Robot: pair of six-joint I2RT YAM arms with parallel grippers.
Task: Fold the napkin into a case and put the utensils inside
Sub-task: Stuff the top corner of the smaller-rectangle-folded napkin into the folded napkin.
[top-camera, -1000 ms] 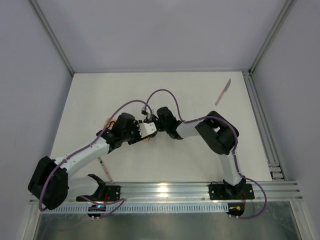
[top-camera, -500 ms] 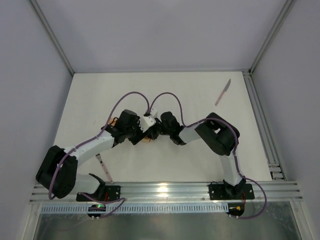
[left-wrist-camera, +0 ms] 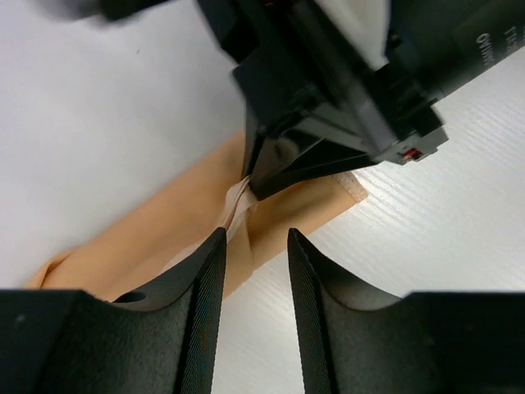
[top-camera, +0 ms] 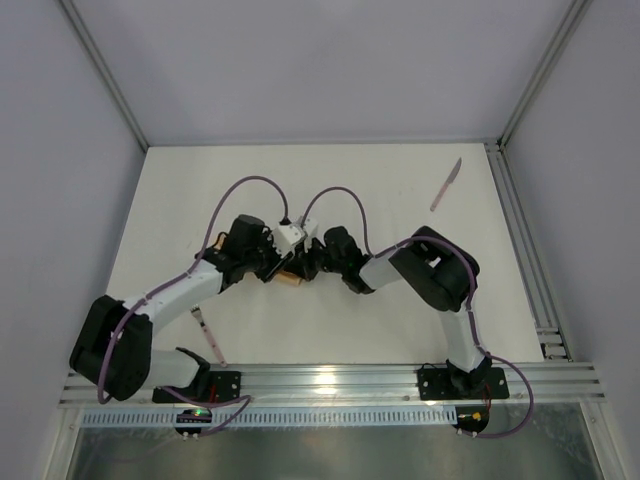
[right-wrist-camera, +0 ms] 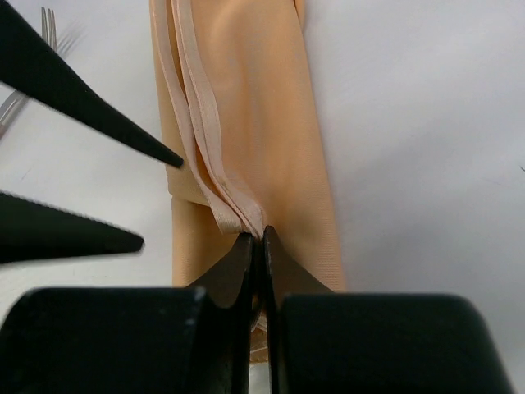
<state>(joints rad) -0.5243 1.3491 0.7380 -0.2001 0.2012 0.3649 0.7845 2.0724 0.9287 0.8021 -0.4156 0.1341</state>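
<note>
The napkin lies folded into a narrow peach-orange strip; from above only a scrap of it shows under the two wrists. My right gripper is shut on the strip's layered hem edges, lifting them a little. My left gripper faces it, open, its tips hovering above the strip. The pale knife lies far back on the right. The pink fork lies near the left base, and its tines show in the right wrist view.
A metal rail runs along the table's right edge, and the arms' mounting rail runs along the front. Purple cables loop above both wrists.
Both wrists have stayed close over the napkin. The left wrist swung back and left while its elbow moved in. The right gripper stayed shut on the hem.
</note>
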